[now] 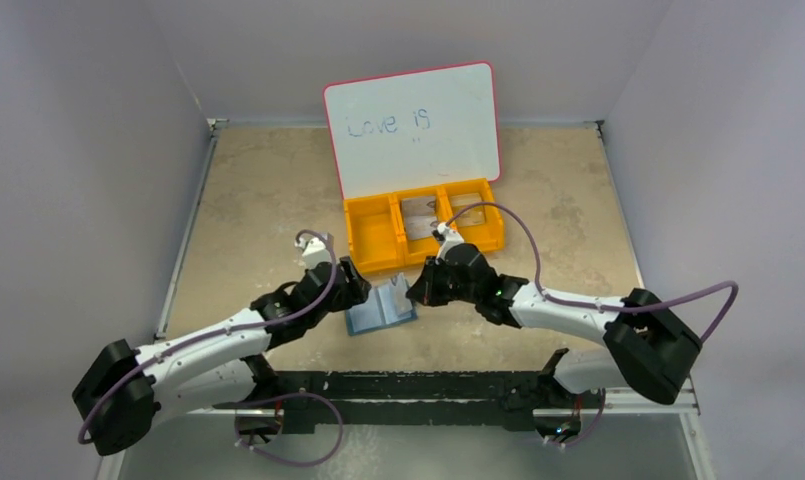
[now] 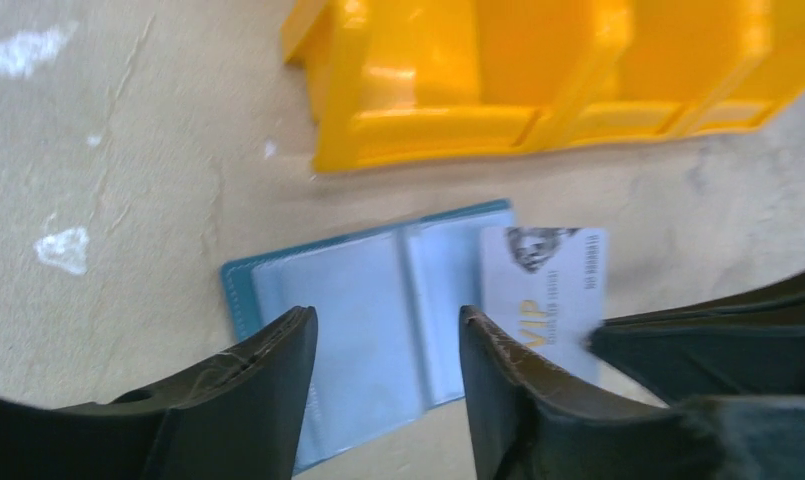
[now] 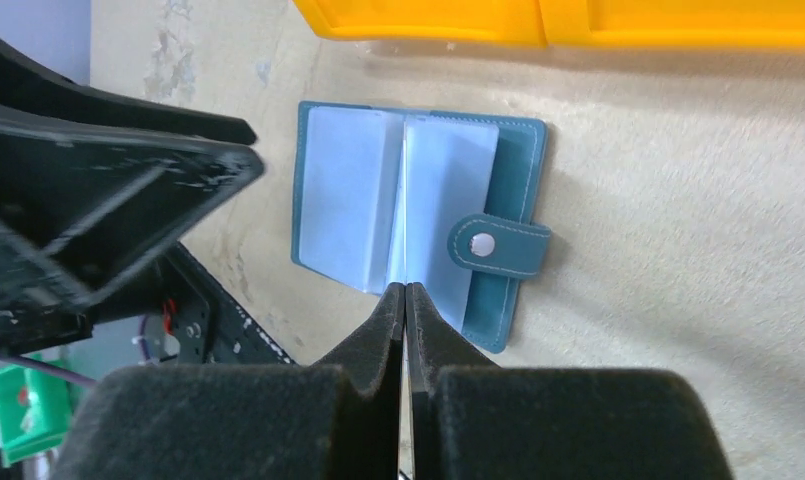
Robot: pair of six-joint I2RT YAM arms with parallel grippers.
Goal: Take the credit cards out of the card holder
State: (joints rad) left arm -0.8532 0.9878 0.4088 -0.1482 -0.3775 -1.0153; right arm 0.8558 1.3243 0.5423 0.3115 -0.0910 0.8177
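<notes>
The card holder [image 1: 381, 312] lies open on the table, a teal bifold with pale blue pockets [image 2: 358, 310] and its snap tab [image 3: 498, 245] folded in. My right gripper [image 3: 405, 288] is shut on a greyish credit card [image 2: 543, 290] marked VIP, held upright over the holder's right page and seen edge-on in the right wrist view. Whether the card has come free of its pocket I cannot tell. My left gripper [image 2: 386, 325] hovers open over the holder's left page with nothing between its fingers. Both grippers [image 1: 358, 290] [image 1: 415, 288] stand close together above the holder.
An orange three-compartment bin [image 1: 373, 240] stands just behind the holder, with cards in its middle [image 1: 418, 212] and right [image 1: 468, 212] compartments. A pink-rimmed whiteboard [image 1: 413, 125] leans behind the bin. Walls close in on the table's far and side edges.
</notes>
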